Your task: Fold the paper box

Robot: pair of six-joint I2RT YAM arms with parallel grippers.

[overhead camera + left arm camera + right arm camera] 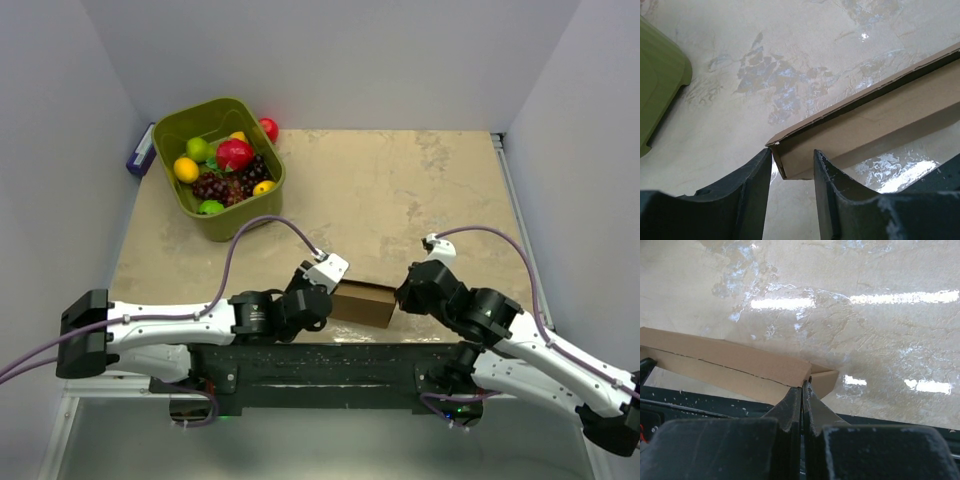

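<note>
Far left sits the bin (222, 226) of fruit (235, 156). My left gripper (792, 161) has its fingers apart, straddling the left corner of the box (363, 302). The box is held up above the table's (400, 190) near edge, between the arms. My right gripper (803, 389) is pinched together against its right end.

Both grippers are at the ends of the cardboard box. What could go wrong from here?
The left gripper is open around one corner of the paper box, so that end is free and a panel may spring open. The right gripper is shut at the other end, and the box lies by the near edge of the table; a push might slide it off.
</note>
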